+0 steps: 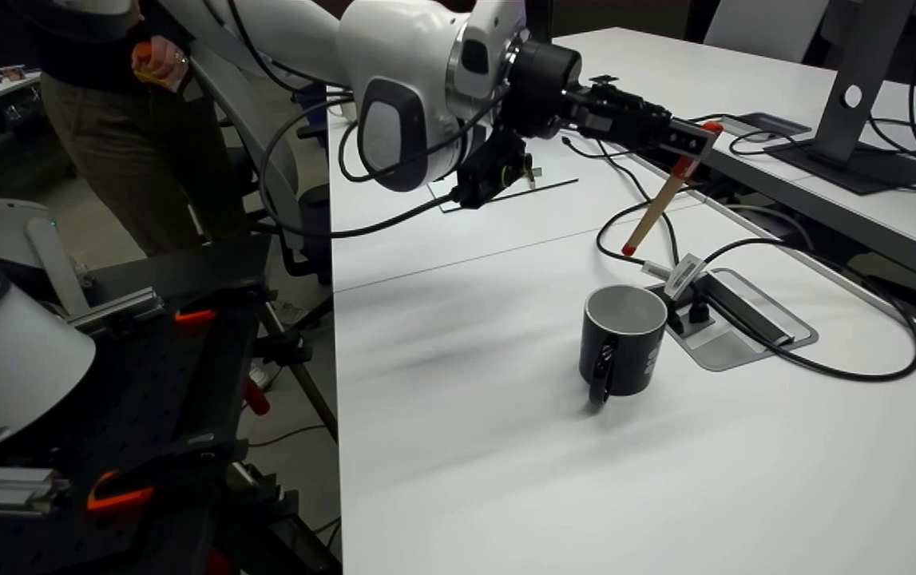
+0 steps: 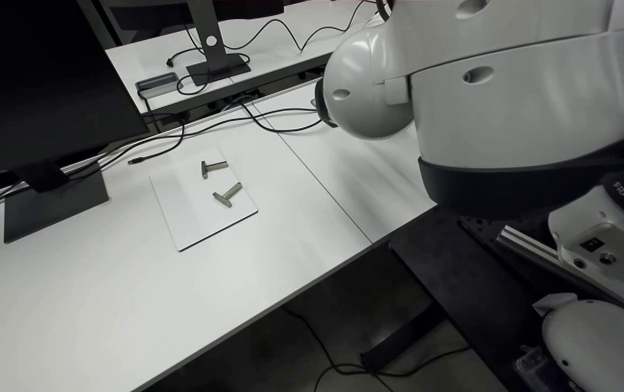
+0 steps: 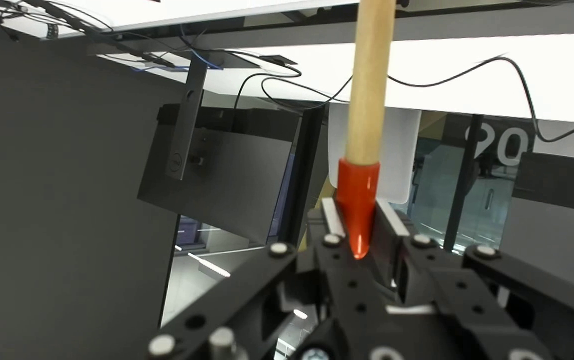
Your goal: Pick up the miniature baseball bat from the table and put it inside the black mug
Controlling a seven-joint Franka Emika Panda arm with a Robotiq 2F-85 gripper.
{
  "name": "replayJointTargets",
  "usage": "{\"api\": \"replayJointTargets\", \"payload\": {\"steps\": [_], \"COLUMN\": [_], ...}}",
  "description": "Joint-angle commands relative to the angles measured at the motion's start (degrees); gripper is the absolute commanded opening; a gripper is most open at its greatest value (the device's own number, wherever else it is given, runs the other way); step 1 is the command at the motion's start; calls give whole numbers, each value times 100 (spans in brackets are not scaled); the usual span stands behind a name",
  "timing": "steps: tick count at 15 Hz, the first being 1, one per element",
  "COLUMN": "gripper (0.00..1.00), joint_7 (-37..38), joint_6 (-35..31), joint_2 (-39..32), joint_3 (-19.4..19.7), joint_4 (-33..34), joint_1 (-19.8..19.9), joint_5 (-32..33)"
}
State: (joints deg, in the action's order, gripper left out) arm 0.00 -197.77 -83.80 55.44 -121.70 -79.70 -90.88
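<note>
A panel (image 2: 189, 220) bears two apparently metal T-pieces (image 2: 228, 195).

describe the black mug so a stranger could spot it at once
In an exterior view, start at the near white table, then the flat grey cable panel in its top. The black mug stands upright beside it; its handle and pale inside set it apart from panel and black cables.
</note>
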Motion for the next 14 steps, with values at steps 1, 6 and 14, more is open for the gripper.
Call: {"api": "replayJointTargets", "payload": {"steps": [1, 6, 14], "gripper": [7, 24, 94], "joint_7": [110, 86, 88], "joint_6": [-57, -60, -61], "joint_2": [-13, -13, -12], "joint_3": [-75, -178, -263], "joint_4": [52, 122, 205], "joint_1": [89, 160, 270], "joint_5": [54, 81, 46]}}
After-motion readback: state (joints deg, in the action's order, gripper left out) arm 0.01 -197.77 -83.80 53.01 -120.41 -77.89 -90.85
